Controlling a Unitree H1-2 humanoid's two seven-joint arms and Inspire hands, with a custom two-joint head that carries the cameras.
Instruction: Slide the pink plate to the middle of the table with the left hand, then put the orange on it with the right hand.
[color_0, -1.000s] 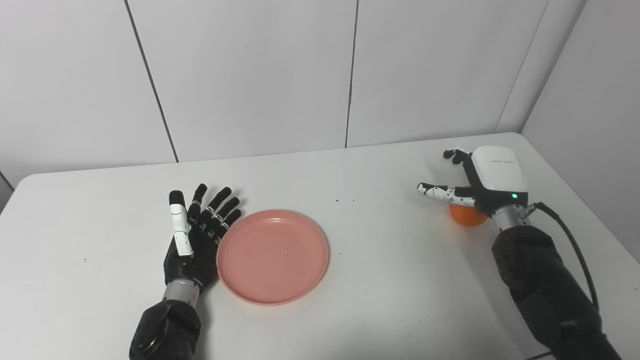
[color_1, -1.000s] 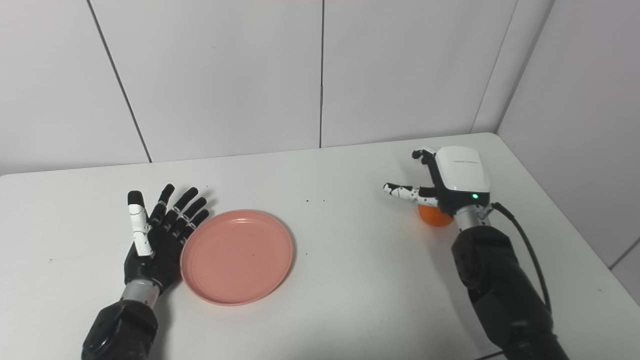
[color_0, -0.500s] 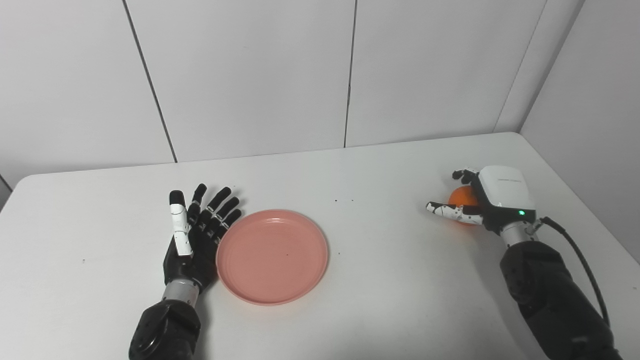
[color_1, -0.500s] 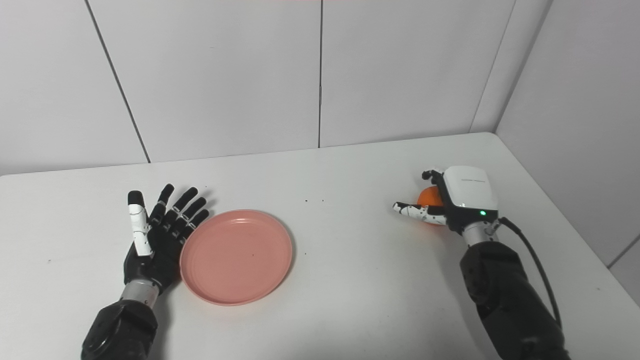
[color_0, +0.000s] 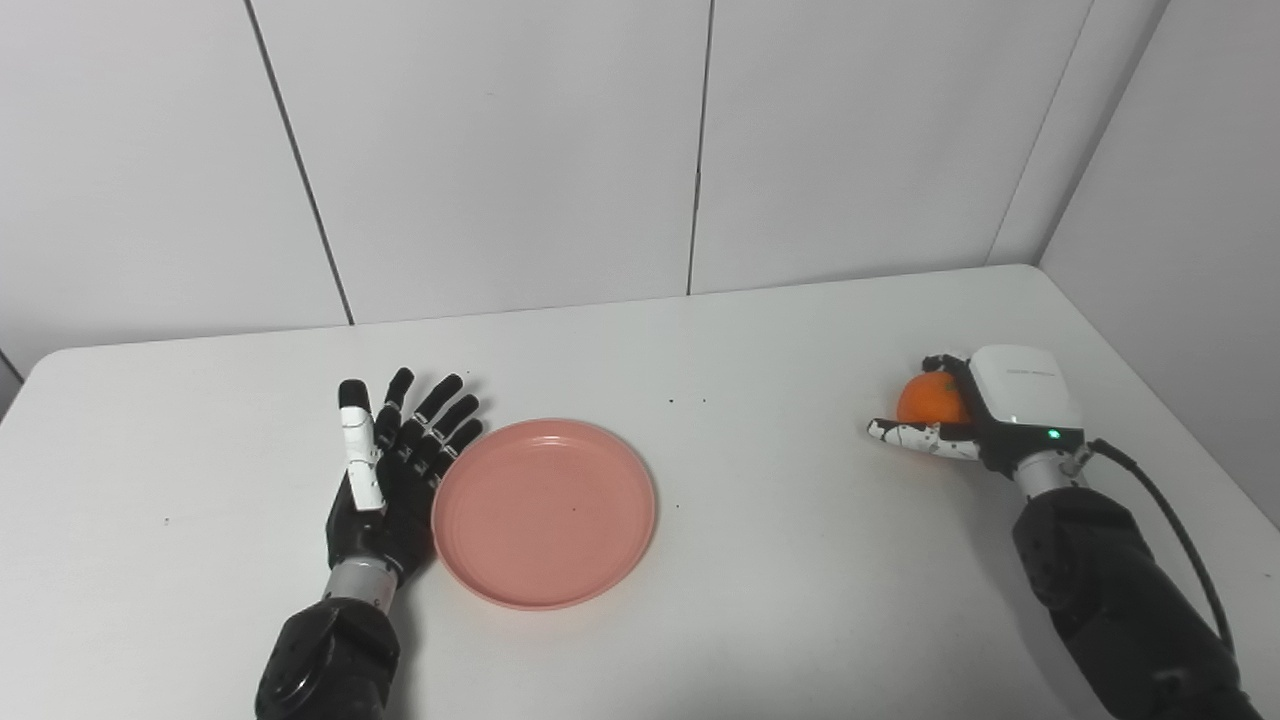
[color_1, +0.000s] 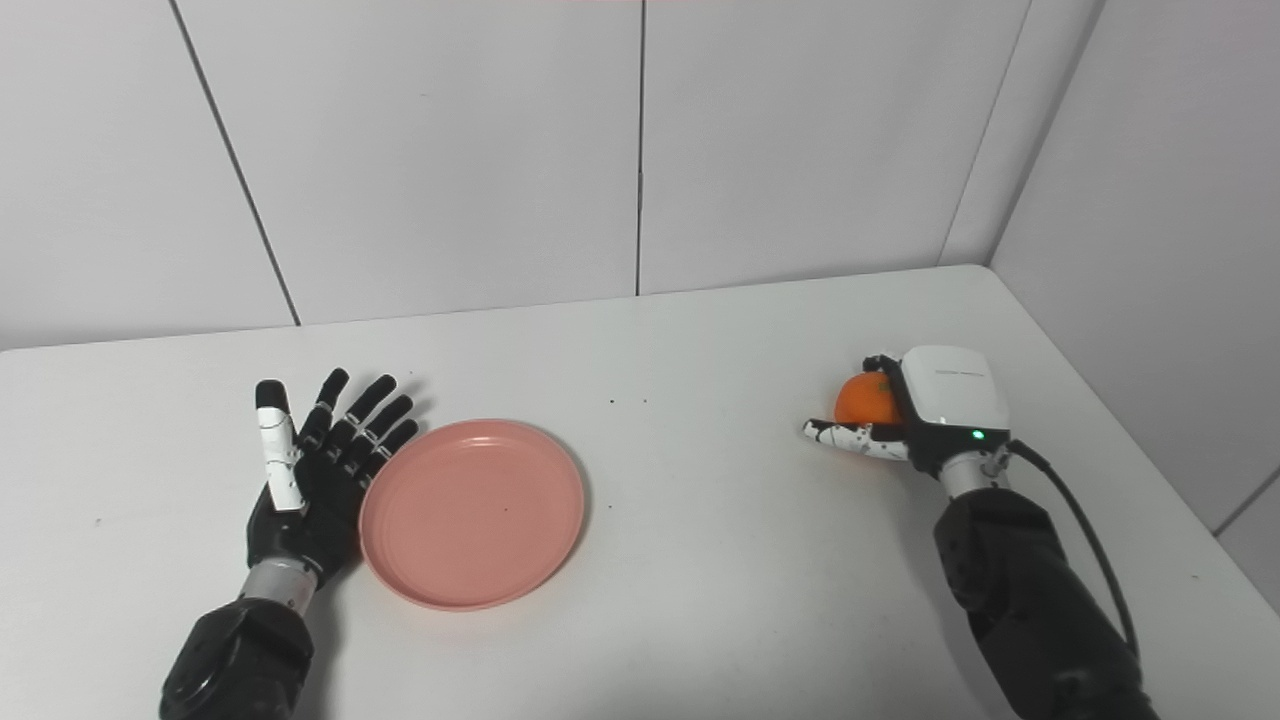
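The pink plate (color_0: 545, 512) lies flat on the white table (color_0: 760, 330), left of its middle. My left hand (color_0: 395, 470) lies open, fingers spread, with its edge against the plate's left rim. The orange (color_0: 925, 400) sits on the table at the right. My right hand (color_0: 990, 410) is low around it: the thumb stretches out in front of the orange and the fingers curl behind its top. The hand is still open and the orange rests on the table. It also shows in the right eye view (color_1: 865, 400).
White wall panels stand behind the table and along its right side. The table's right edge runs close to my right arm (color_0: 1110, 590). A few small dark specks lie near the table's middle.
My right hand has come down and drawn back toward me, from above the orange to around it. The orange now shows in front of the palm. The left hand and plate have not moved.
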